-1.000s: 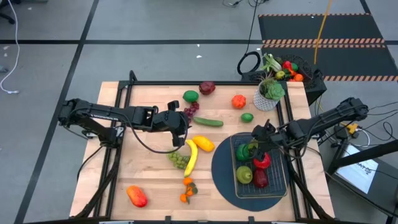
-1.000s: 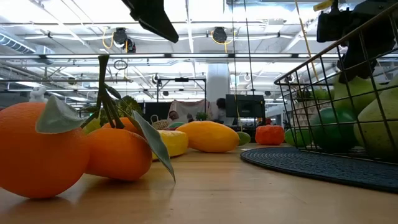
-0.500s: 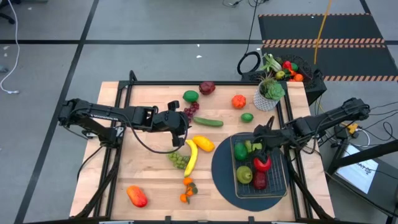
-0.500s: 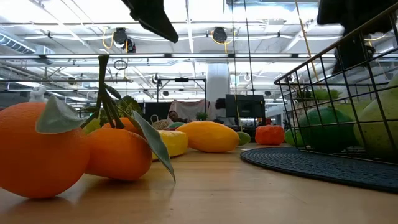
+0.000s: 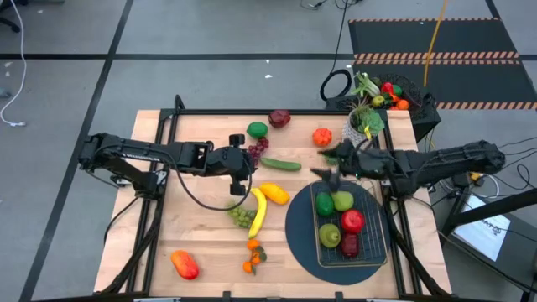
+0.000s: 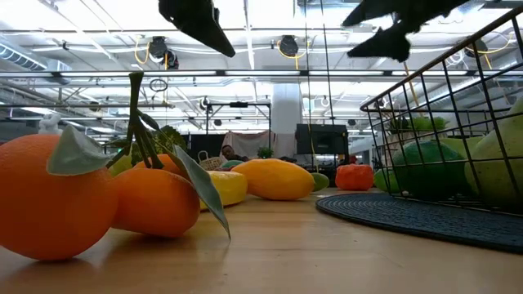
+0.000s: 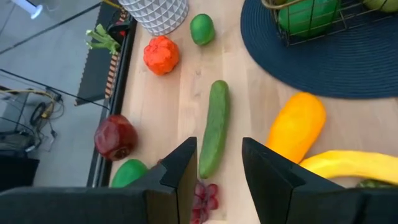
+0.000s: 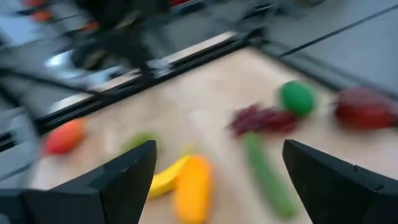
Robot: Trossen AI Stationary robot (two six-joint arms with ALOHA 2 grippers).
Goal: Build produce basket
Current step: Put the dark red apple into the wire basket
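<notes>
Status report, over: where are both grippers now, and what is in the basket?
Right gripper open, empty, above table beside basket. Left gripper open, empty, over cucumber. Basket holds several green and red fruits. Nothing in the way.

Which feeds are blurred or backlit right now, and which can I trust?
Right wrist view: smeared by motion blur, the cucumber only a streak. Left wrist view: sharp, cucumber crisp. Low view: bright ceiling lights turn both arms into silhouettes; the near orange fills the foreground. High view: even light, basket clear.
</notes>
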